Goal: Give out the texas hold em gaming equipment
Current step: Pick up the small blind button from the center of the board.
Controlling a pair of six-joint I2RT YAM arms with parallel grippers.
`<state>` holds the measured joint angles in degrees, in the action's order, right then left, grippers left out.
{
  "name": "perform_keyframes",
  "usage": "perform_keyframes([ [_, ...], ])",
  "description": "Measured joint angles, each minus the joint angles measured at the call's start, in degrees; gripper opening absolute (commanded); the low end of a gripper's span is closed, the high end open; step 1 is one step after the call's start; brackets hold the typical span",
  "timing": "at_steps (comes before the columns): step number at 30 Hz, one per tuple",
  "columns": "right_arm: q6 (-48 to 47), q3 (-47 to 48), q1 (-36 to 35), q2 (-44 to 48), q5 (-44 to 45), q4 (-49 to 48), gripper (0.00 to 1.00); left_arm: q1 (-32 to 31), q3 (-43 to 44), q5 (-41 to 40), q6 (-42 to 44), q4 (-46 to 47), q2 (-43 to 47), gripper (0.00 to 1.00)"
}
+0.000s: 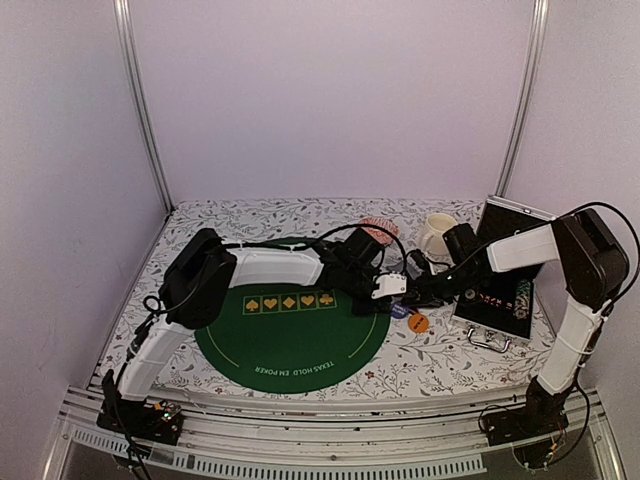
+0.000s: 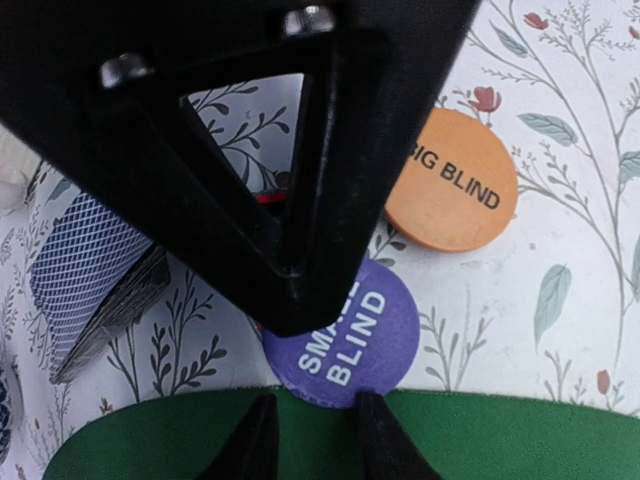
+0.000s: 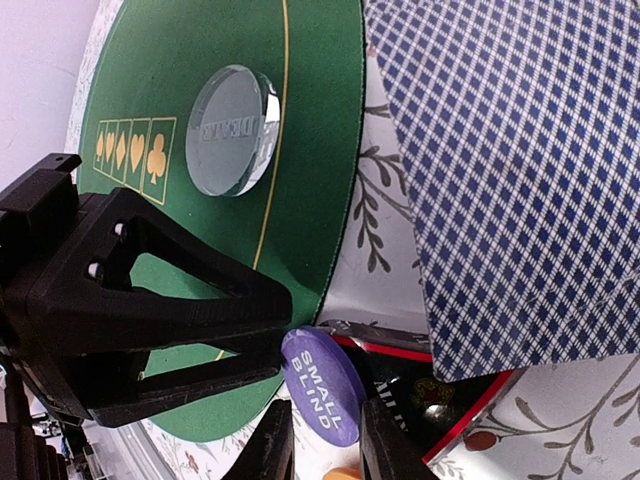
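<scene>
My right gripper (image 3: 328, 445) is shut on a purple SMALL BLIND button (image 3: 325, 385), which it holds tilted over the edge of the green poker mat (image 1: 290, 335). My left gripper (image 2: 318, 440) is open. Its fingertips straddle the lower rim of that button (image 2: 350, 335), and one tip touches it. An orange BIG BLIND button (image 2: 452, 180) lies flat on the cloth beside them. A blue-backed card deck (image 3: 510, 170) rests beside a black-and-red marker (image 3: 440, 385). A clear dealer button (image 3: 232, 130) sits on the mat.
An open metal case (image 1: 495, 300) holding striped chip stacks (image 1: 518, 300) lies at the right. A cream mug (image 1: 437, 235) and a pink-patterned bowl (image 1: 378, 229) stand behind the grippers. Both arms meet at the mat's right edge.
</scene>
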<state>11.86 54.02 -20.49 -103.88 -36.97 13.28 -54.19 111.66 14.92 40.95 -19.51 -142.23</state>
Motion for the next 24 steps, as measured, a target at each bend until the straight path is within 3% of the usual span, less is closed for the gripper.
perform_keyframes([
  [5,0.37,-0.04,0.37,-0.35,-0.66,-1.03,0.24,0.09,0.55,0.31,0.02,-0.02,-0.42,0.33],
  [15,2.34,-1.27,0.92,-0.37,-2.99,-4.48,0.24,0.5,0.98,-0.07,0.26,0.94,-0.63,0.57],
  [24,4.5,-1.22,1.01,-0.48,-4.7,-7.56,0.23,0.76,1.44,0.2,0.48,1.18,-0.92,0.59],
])
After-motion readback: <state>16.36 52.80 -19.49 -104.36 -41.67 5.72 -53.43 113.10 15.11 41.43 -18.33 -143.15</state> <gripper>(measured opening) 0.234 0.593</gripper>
